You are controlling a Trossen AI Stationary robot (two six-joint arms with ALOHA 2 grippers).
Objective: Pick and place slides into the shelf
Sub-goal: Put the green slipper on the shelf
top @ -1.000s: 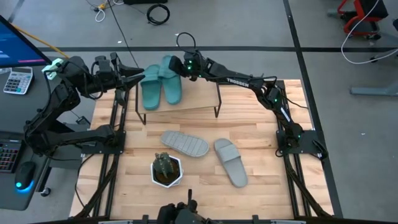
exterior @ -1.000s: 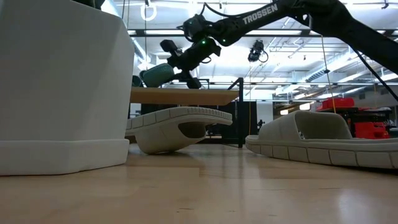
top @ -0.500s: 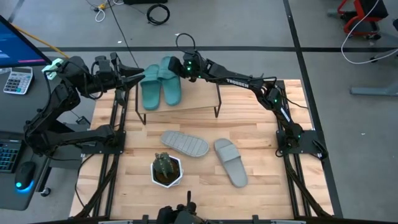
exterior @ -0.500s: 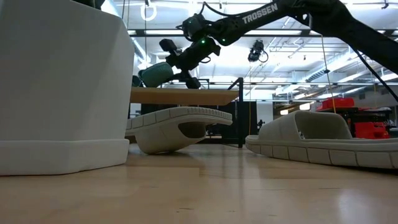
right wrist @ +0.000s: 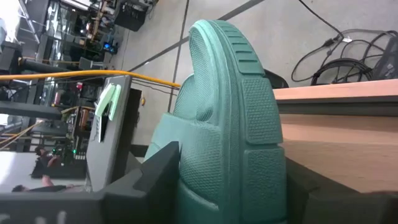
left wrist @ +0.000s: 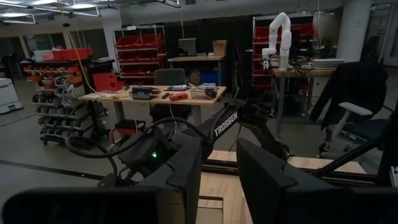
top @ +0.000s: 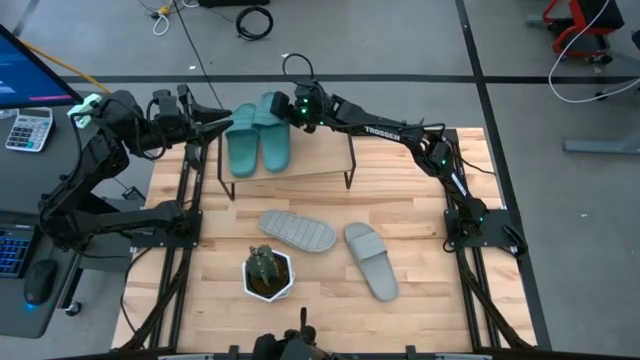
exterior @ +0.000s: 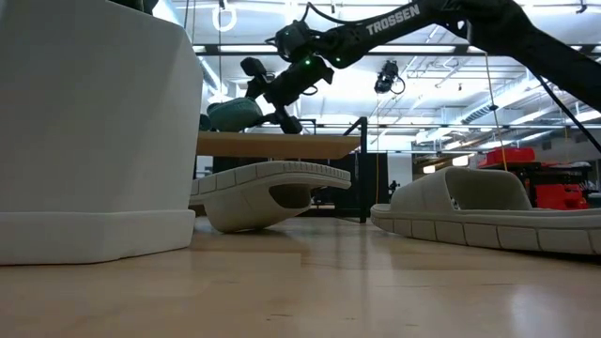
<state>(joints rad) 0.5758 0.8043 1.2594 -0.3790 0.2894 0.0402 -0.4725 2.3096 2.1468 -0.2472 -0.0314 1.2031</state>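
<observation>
Two teal slides lie side by side on the shelf (top: 320, 158): the left one (top: 243, 148) flat on the board, the right one (top: 277, 140) with its far end in my right gripper (top: 288, 108), which is partly open around it. The low view shows this slide (exterior: 233, 113) just over the shelf board (exterior: 272, 144). Two grey slides (top: 297, 231) (top: 371, 260) lie on the table in front of the shelf. My left gripper (top: 218, 122) hovers open at the shelf's left end, touching nothing. My right gripper has the right teal slide's far end (right wrist: 230, 124) between its two fingers (right wrist: 152, 171), reaching in from the table's far right side and slanting down. The slide runs lengthwise over the shelf board (right wrist: 339, 130); whether it rests there, I cannot tell.
A small plant in a white pot (top: 268, 273) stands near the table's near edge, left of the grey slides, and fills the left of the low view (exterior: 94, 131). The right half of the shelf top is bare. Black frame rails run along both table sides.
My right gripper has stayed at the same height, and the teal slide between its fingers now sits lower and flatter over the board than a second ago. The gripper has opened partway around it.
</observation>
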